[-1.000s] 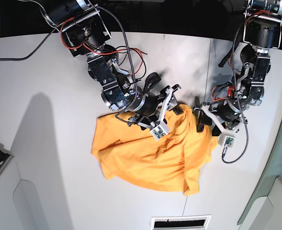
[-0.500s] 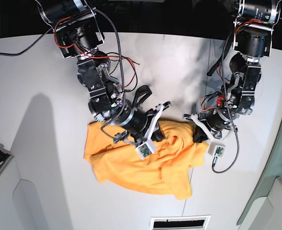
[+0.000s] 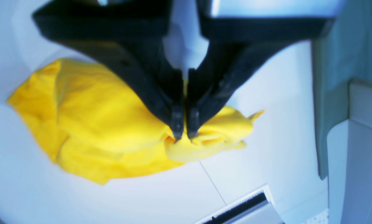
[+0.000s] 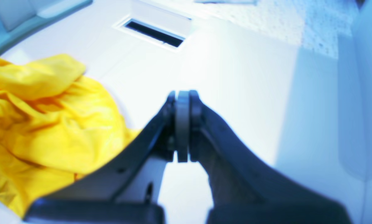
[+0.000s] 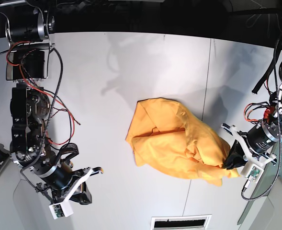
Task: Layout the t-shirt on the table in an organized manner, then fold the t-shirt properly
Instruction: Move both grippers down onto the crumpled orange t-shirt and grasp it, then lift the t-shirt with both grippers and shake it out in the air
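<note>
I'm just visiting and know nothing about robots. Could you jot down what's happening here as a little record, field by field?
Shirt: orange-yellow t-shirt, crumpled in a heap, not laid flat
Surface: white table with a thin dark seam
Left gripper: fingers pinched together on a bunched edge of the t-shirt
Right gripper: fingers closed, holding nothing, off to the side of the t-shirt over bare table
Other: slotted vent at the table's near edge
Folding: not started
</note>
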Robot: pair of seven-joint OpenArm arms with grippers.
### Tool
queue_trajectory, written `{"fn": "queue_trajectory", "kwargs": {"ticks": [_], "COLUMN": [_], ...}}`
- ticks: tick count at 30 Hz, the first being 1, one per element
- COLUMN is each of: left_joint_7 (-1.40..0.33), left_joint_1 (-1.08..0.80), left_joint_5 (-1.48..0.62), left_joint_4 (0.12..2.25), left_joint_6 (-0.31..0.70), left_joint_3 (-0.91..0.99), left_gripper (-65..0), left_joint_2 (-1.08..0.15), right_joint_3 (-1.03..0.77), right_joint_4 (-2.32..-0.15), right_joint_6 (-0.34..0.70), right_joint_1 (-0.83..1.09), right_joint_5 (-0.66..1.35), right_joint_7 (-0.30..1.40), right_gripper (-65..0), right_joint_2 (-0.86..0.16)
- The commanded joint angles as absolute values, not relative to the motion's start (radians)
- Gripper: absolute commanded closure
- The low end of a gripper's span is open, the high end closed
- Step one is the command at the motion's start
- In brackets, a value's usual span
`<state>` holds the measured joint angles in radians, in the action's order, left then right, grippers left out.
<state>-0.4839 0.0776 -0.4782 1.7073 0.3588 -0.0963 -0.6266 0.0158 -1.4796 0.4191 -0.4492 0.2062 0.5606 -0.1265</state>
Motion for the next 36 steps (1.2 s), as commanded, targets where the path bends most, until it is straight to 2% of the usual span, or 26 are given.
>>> {"fn": "queue_trajectory", "kwargs": {"ticks": [1,4,6,8,10,16,21,22,23,26,27,31,36], "left_joint_7": [-0.481,-0.491,-0.492,-0.492,-0.491,-0.490,-0.490,-0.490,-0.488,-0.483,-0.483,-0.466,-0.447], "left_joint_1": [0.091,0.080,0.066,0.053,0.040,-0.001,-0.001,-0.001,-0.001,-0.001,-0.001,0.000,-0.001], "left_joint_5": [-0.491,-0.498,-0.498,-0.497,-0.496,-0.490,-0.482,-0.482,-0.482,-0.482,-0.482,-0.482,-0.484], "left_joint_4": [1.722,1.721,1.720,1.718,1.718,1.718,1.718,1.718,1.718,1.718,1.718,1.718,1.742], "left_joint_6": [0.356,0.355,0.355,0.355,0.356,0.355,0.355,0.355,0.355,0.355,0.355,0.355,0.361], "left_joint_3": [-0.089,-0.089,-0.089,-0.089,-0.089,-0.089,-0.089,-0.089,-0.089,-0.089,-0.089,-0.088,-0.017], "left_gripper": [0.0,0.0,0.0,0.0,0.0,0.0,0.0,0.0,0.0,0.0,0.0,0.0,0.0], "left_joint_2": [-0.640,-0.624,-0.608,-0.590,-0.575,-0.559,-0.559,-0.559,-0.559,-0.559,-0.559,-0.559,-0.560], "right_joint_3": [0.016,0.018,0.023,0.038,0.069,0.227,0.344,0.359,0.383,0.426,0.432,0.416,0.294], "right_joint_4": [-1.495,-1.467,-1.430,-1.369,-1.294,-1.098,-1.037,-1.026,-1.019,-1.003,-1.000,-1.006,-1.099], "right_joint_6": [0.422,0.423,0.424,0.448,0.489,0.552,0.549,0.545,0.540,0.520,0.520,0.520,0.524], "right_joint_1": [-0.467,-0.430,-0.402,-0.385,-0.383,-0.375,-0.368,-0.368,-0.368,-0.368,-0.368,-0.371,-0.364], "right_joint_5": [0.244,0.307,0.346,0.352,0.352,0.351,0.304,0.286,0.284,0.240,0.220,0.155,0.136], "right_joint_7": [0.571,0.603,0.589,0.562,0.531,0.419,0.371,0.365,0.348,0.296,0.282,0.279,0.299], "right_gripper": [0.0,-1.5,-19.0,-32.8,-37.0,-36.9,-36.6,-34.3,-28.8,-5.2,0.0,0.0,0.0], "right_joint_2": [-0.122,-0.101,-0.074,-0.036,0.001,0.086,0.142,0.152,0.152,0.152,0.152,0.152,0.148]}}
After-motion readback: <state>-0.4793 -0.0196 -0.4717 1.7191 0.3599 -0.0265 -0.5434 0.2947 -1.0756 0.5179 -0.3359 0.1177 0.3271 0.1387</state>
